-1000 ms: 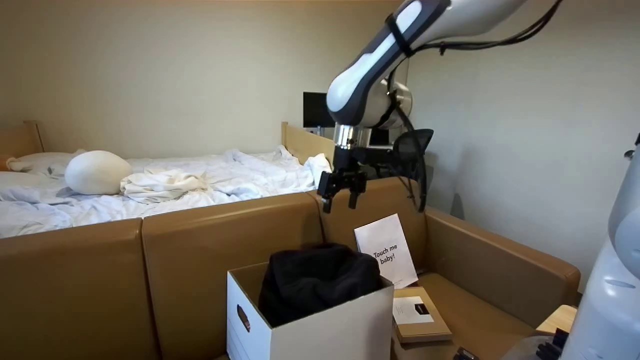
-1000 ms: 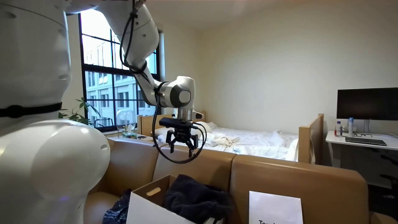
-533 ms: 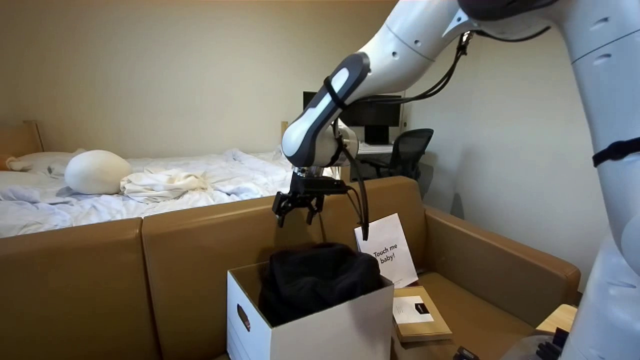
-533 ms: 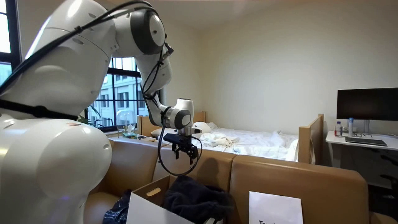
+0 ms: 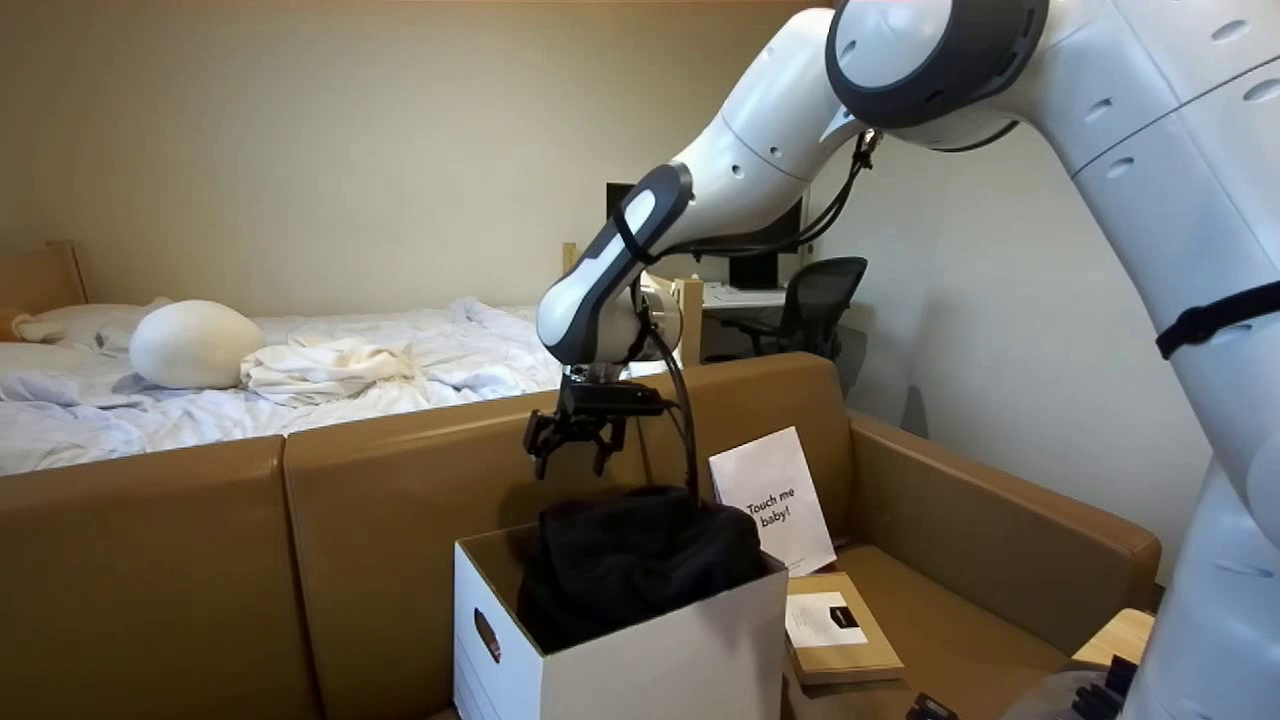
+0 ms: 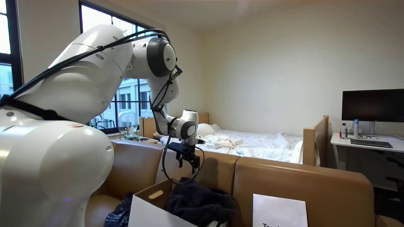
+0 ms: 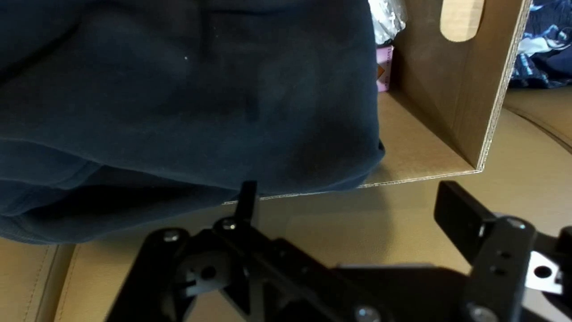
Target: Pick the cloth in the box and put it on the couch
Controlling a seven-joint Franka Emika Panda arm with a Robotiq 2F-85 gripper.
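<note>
A dark navy cloth (image 5: 640, 570) sits bunched in a white cardboard box (image 5: 660, 680) and rises above its rim; both show in an exterior view, as the cloth (image 6: 199, 201) and box (image 6: 151, 214). The box stands on the brown couch (image 5: 450, 480). My gripper (image 5: 570, 468) is open with nothing between its fingers, above the box's back side near the couch backrest. In the wrist view the cloth (image 7: 223, 103) fills the upper left and hangs over the box edge. The gripper (image 7: 346, 192) appears over that edge, its left fingertip overlapping the cloth in view; contact cannot be told.
A white "Touch me baby!" sheet (image 5: 775, 505) leans on the backrest, with a flat cardboard package (image 5: 840, 630) beside the box. A blue patterned fabric (image 6: 120, 212) lies on the box's other side. Clear plastic (image 7: 386, 20) and a pink item (image 7: 384, 67) are inside the box.
My gripper has moved down and across, from higher over the couch backrest to just above the back of the box. It stays open. The cloth and box have not moved.
</note>
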